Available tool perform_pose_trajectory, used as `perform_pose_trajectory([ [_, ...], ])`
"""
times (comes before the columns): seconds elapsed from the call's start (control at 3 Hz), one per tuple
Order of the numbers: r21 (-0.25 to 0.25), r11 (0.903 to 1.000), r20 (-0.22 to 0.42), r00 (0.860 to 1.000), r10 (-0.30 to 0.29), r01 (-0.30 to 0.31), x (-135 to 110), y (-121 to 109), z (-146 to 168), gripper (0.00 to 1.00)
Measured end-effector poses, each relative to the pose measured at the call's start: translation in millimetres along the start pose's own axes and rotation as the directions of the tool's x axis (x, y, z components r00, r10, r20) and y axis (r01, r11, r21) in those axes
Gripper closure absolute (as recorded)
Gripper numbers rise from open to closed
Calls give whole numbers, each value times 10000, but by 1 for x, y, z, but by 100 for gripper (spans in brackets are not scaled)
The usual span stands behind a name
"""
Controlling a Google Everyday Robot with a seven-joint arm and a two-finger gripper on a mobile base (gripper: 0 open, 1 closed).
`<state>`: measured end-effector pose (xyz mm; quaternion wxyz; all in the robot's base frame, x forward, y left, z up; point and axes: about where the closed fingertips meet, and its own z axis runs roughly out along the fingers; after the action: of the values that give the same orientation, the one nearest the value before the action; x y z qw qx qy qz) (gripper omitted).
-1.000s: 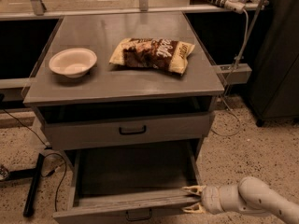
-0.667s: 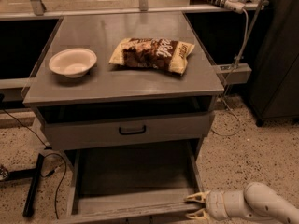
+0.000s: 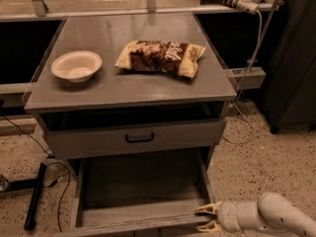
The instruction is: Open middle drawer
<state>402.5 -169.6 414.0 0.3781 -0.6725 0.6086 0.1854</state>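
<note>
Floor: speckled beige stone point(image 3: 266, 167) around a grey cabinet point(image 3: 128, 90), with dark openings on both sides of it.
Cabinet top: a pale bowl point(image 3: 76, 65) stands at the left; a crumpled snack bag point(image 3: 160, 57) lies flat to its right, apart from the bowl.
Upper drawer point(image 3: 187, 133): directly under the top, its front set slightly forward with a dark gap above; a black loop handle point(image 3: 139, 138) sits at its centre.
Middle drawer point(image 3: 143, 196): below the upper drawer, pulled far out, its bare grey floor exposed; the front runs along the lower edge of the view.
Gripper point(image 3: 209, 217): low at the right, just beside the middle drawer's right front corner; its yellowish fingers point(image 3: 207, 209) are spread apart and hold nothing.
Arm point(image 3: 279, 216): white, entering from the lower right corner.
Left floor: a black bar point(image 3: 34, 196) lies beside the cabinet.
</note>
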Motion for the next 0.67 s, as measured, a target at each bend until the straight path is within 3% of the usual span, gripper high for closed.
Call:
perform_pose_trajectory([
  [0.67,-1,10000,1,10000,0,0,0,0,0,12],
])
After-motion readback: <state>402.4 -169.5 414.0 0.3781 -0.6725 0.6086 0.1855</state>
